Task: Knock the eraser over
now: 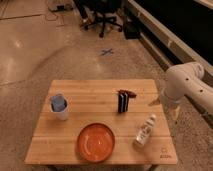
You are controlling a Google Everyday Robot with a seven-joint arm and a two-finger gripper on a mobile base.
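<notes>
The eraser (123,100), a small dark block with black and whitish stripes, stands upright on the wooden table (90,92), right of centre. My gripper (165,107) hangs at the end of the white arm (184,82), just beyond the table's right edge. It is to the right of the eraser and apart from it, at about the same depth.
A white cup (60,107) with something blue in it stands at the left. An orange plate (96,141) sits at the front centre. A clear white-labelled bottle (145,131) is at the front right, between the gripper and the front edge. An office chair (102,12) stands far behind.
</notes>
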